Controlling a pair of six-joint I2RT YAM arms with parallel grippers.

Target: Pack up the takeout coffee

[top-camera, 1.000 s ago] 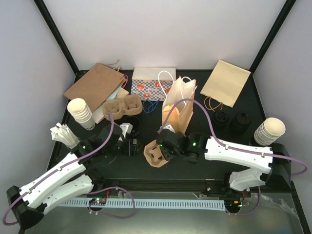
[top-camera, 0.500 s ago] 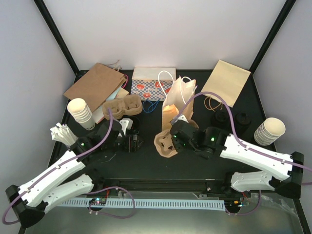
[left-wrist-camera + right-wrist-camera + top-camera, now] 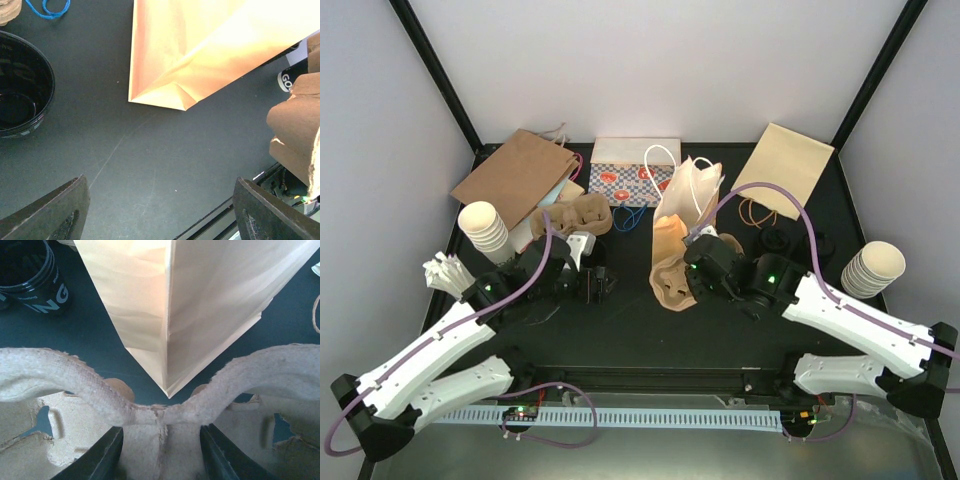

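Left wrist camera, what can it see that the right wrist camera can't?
Only the left wrist view shows the blue cord and the left gripper, open above the table. Only the right wrist view shows the right gripper pinching the cardboard tray at its middle ridge. Both show the paper bag, the tray and a black cup.

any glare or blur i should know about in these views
Left wrist: faint sheen inside the black cup, the paper bag glows warm, the near fingers are soft. Right wrist: the cardboard tray crowds the lower frame; the bag behind is sharp. Top external: even light, no hard shadows.
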